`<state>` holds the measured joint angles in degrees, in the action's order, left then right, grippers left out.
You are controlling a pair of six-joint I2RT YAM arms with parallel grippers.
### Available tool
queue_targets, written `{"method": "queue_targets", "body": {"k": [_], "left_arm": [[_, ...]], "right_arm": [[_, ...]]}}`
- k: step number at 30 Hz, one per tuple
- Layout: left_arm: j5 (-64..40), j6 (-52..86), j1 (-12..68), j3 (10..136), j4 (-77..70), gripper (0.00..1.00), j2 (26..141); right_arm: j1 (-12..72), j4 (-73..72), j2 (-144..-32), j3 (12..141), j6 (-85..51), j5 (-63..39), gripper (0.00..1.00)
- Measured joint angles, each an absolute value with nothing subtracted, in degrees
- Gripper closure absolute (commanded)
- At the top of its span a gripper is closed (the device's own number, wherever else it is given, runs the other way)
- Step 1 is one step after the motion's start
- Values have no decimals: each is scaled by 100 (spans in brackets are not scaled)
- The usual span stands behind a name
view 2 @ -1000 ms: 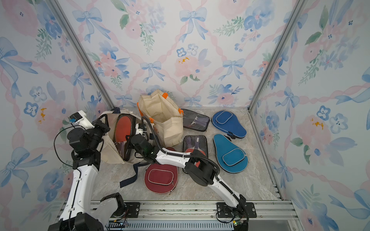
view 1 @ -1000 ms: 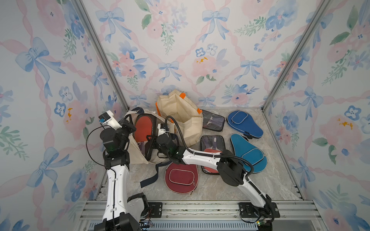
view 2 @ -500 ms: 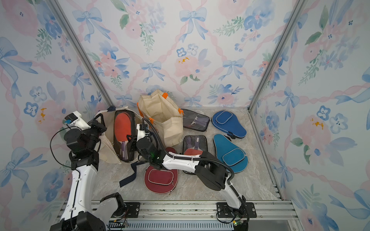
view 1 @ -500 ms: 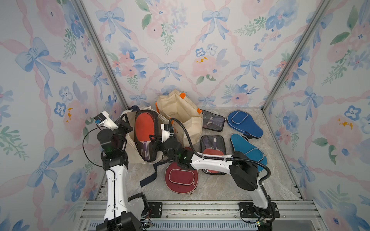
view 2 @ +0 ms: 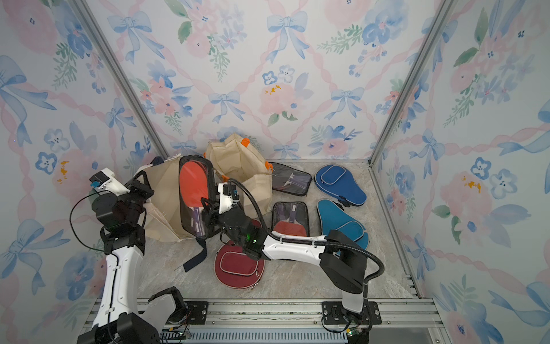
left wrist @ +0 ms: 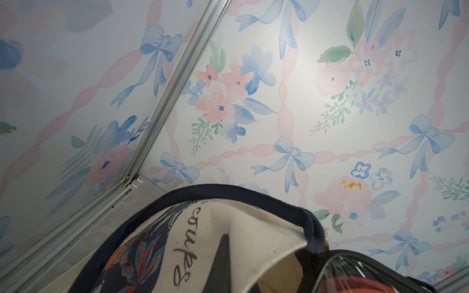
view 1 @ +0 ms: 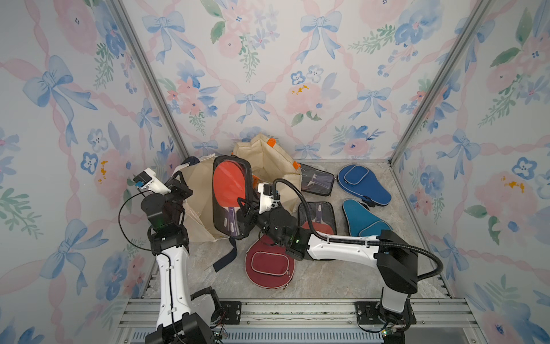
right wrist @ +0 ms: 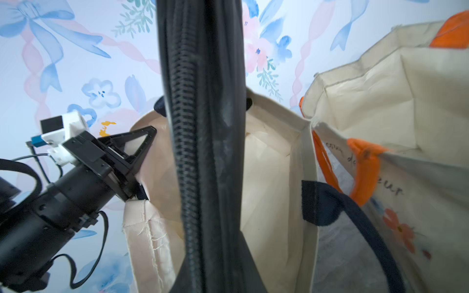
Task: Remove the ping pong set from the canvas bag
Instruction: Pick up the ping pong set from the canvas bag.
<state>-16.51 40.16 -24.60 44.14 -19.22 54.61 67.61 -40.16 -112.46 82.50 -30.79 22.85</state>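
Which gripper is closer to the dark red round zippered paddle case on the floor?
Right. The right gripper holds the clear ping pong set just behind the red case; the left gripper pinches the navy-handled canvas bag's rim, farther away.

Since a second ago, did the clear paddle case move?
Yes: the clear paddle case, in the right gripper, has shifted toward the orange-handled bag.

To me the bag (view 1: 198, 190) looks like matt, rough cloth — its cut edge is fraying. The case (view 1: 229, 184) is glossy clear plastic with a black woven border and a toothed zipper (right wrist: 187, 126). The floor (view 1: 327, 283) looks like smooth stone.
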Motion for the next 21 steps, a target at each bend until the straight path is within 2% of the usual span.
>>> {"method": "queue_targets", "body": {"k": [10,21], "left_arm": [[-1479,4014,-2591,4401,-1876,100,5594],[-1409,4014,-2591,4401,-1752,100,5594]], "right_arm": [[6759,-4401,-9891,7231,-2735,2552,99],[6755,-3514,-9043,6541,-2351,2947,99]]}}
